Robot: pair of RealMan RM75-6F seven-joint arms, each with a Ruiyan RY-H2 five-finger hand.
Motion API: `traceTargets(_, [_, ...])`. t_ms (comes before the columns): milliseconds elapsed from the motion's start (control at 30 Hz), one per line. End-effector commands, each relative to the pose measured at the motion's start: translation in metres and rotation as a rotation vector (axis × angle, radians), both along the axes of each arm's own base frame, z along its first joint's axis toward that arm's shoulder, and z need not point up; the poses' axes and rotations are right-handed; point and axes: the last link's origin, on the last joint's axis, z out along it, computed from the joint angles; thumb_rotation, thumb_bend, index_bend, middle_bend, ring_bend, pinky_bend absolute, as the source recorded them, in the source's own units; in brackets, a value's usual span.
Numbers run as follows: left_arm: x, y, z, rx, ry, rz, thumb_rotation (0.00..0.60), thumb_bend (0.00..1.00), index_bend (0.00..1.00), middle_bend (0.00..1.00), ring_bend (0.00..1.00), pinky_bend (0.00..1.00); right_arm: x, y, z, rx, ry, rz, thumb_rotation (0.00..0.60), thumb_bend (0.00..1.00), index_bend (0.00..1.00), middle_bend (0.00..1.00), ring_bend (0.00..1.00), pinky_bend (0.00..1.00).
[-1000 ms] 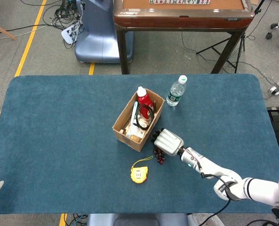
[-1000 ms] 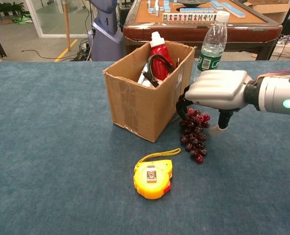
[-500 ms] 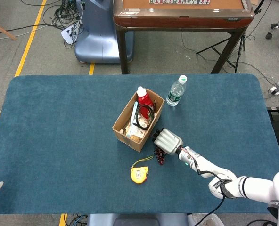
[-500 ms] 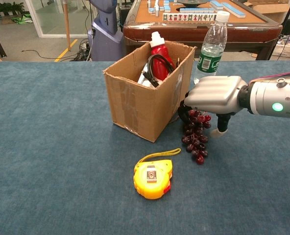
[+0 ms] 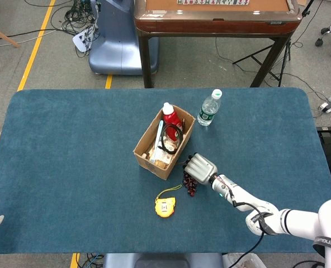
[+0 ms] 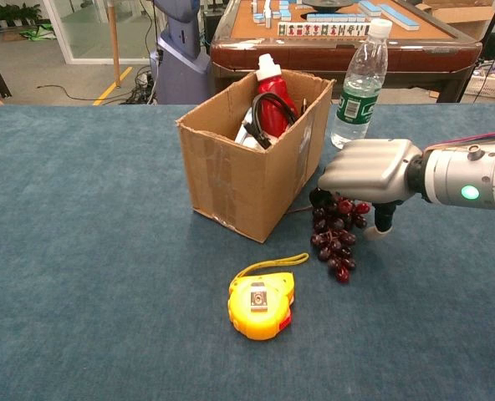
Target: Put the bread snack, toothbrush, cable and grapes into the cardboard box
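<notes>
Near the middle of the bench [image 5: 70,145] stands the cardboard box [image 6: 239,180], and in it a bottle [image 6: 270,104] stands upright with a cable [image 6: 264,117] looped beside it. Toward the far edge, behind the box on its right, stands a water bottle [image 6: 360,83]. The grapes [image 6: 335,238] lie just right of the box, under the right hand [image 6: 373,171]. A tape measure [image 6: 262,302] lies toward the near edge, before the box.

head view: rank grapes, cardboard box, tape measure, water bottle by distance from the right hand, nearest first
1. grapes: directly under the right hand, at its fingers.
2. cardboard box: just to the hand's upper left.
3. tape measure: lower left, near the table's front.
4. water bottle: straight back, beyond the box's far corner.
</notes>
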Motion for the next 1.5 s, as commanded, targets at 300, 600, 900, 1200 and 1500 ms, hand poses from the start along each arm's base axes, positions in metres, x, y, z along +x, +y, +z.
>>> traceTargets(300, [0.0, 0.0, 0.0, -0.001, 0.0, -0.001, 0.6, 0.21, 0.41, 0.41, 0.32, 0.49, -0.003, 0.001, 0.001, -0.012, -0.012, 0.005, 0.6, 0.2, 0.59, 0.66, 0.57, 0.64])
traceTargets(600, [0.0, 0.0, 0.0, -0.002, 0.0, -0.001, 0.6, 0.21, 0.41, 0.41, 0.32, 0.49, -0.007, 0.002, 0.01, -0.033, -0.039, 0.001, 0.6, 0.22, 0.68, 0.79, 0.71, 0.77])
traceTargets(900, [0.0, 0.0, -0.001, -0.006, 0.004, -0.002, 0.6, 0.21, 0.41, 0.41, 0.32, 0.49, 0.009, 0.016, 0.048, -0.08, -0.153, 0.042, 0.6, 0.25, 0.7, 0.8, 0.72, 0.77])
traceTargets(1200, [0.0, 0.0, -0.002, -0.013, 0.01, -0.006, 0.6, 0.21, 0.41, 0.41, 0.32, 0.49, 0.035, 0.028, 0.092, -0.148, -0.298, 0.117, 0.6, 0.26, 0.7, 0.8, 0.72, 0.77])
traceTargets(1500, [0.001, 0.0, -0.003, -0.013, 0.01, -0.009, 0.6, 0.21, 0.41, 0.41, 0.32, 0.49, 0.061, 0.008, 0.116, -0.283, -0.422, 0.112, 0.6, 0.27, 0.7, 0.79, 0.71, 0.77])
